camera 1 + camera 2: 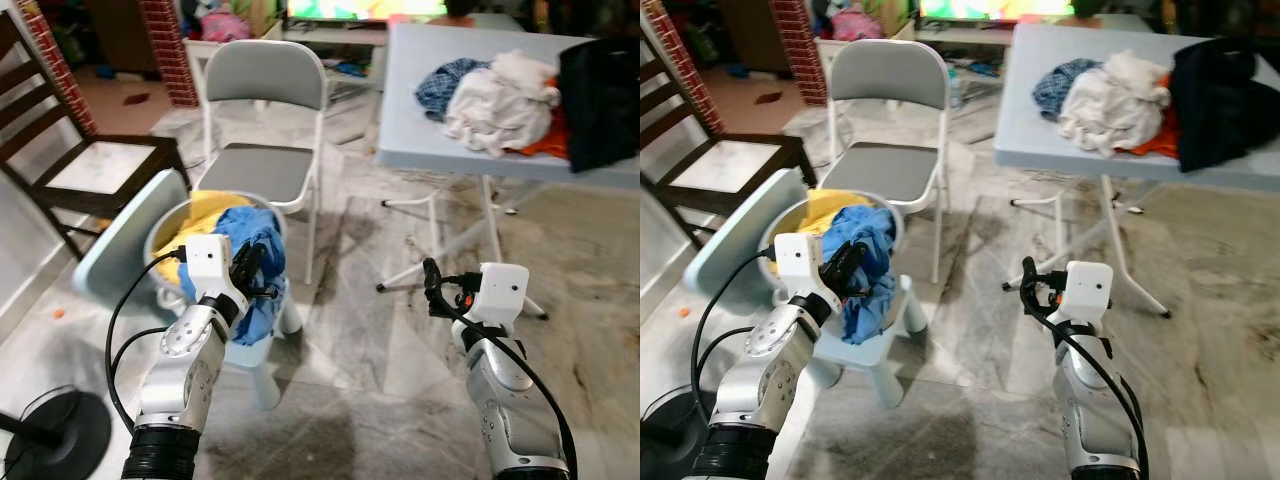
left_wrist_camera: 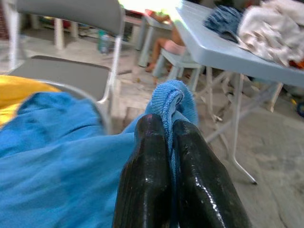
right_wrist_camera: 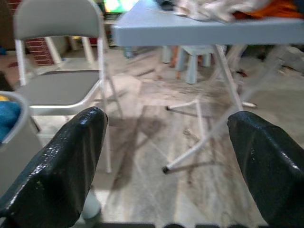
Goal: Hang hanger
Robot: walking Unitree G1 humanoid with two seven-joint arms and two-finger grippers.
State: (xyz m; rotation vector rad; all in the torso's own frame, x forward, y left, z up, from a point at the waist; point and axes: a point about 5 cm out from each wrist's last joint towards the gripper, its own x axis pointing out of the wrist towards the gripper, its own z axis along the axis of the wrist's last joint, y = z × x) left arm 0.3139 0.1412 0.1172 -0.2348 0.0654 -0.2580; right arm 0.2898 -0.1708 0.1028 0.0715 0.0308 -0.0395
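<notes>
Two grippers before us: left gripper [image 2: 173, 142] pinches blue cloth [image 2: 57, 166] at the basin's rim [image 1: 160, 228]; right gripper [image 3: 166, 156] gapes over open floor [image 1: 380, 370].

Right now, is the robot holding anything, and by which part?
Yes. The left end effector is shut on a fold at the edge of the blue cloth in the basket. The right end effector is open, holding nothing.

Rt eye: left gripper [image 1: 852, 262] at blue cloth [image 1: 865, 270] in basin [image 1: 790, 222] w/ yellow cloth [image 1: 828, 208], on small stool [image 1: 895, 330]. Right gripper [image 1: 1030, 282] over floor. Folding chair [image 1: 885, 110] behind; table [image 1: 1060, 140] w/ clothes pile [image 1: 1140, 95].
</notes>
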